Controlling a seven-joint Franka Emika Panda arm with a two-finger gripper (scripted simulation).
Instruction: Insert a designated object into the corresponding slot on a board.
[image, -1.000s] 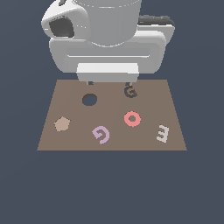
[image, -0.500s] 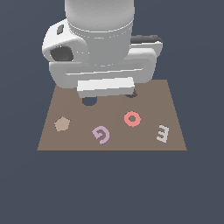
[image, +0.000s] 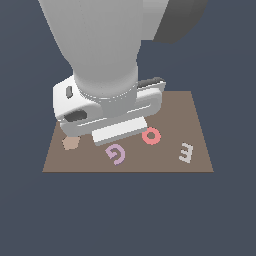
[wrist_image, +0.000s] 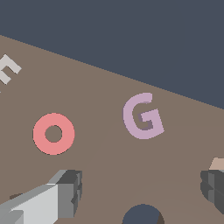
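The lilac G piece (image: 116, 153) lies flat on the brown board (image: 165, 162) near its front edge; it also shows in the wrist view (wrist_image: 142, 116). My gripper (wrist_image: 141, 189) is open and empty, with one grey finger (wrist_image: 68, 192) on each side of the picture. It hovers over the board just behind the G, not touching it. In the exterior view the white hand (image: 111, 111) hides the fingers. The G-shaped slot is hidden behind the arm.
A red-pink ring (image: 151, 136) lies to the G's right in the exterior view and a white E (image: 186, 152) further right. A tan piece (image: 71, 143) lies at the exterior view's left. The round dark hole (wrist_image: 142, 215) sits under the gripper.
The arm has come forward and down over the board toward the lilac G, now covering the round hole and the G slot. The pieces have not moved.
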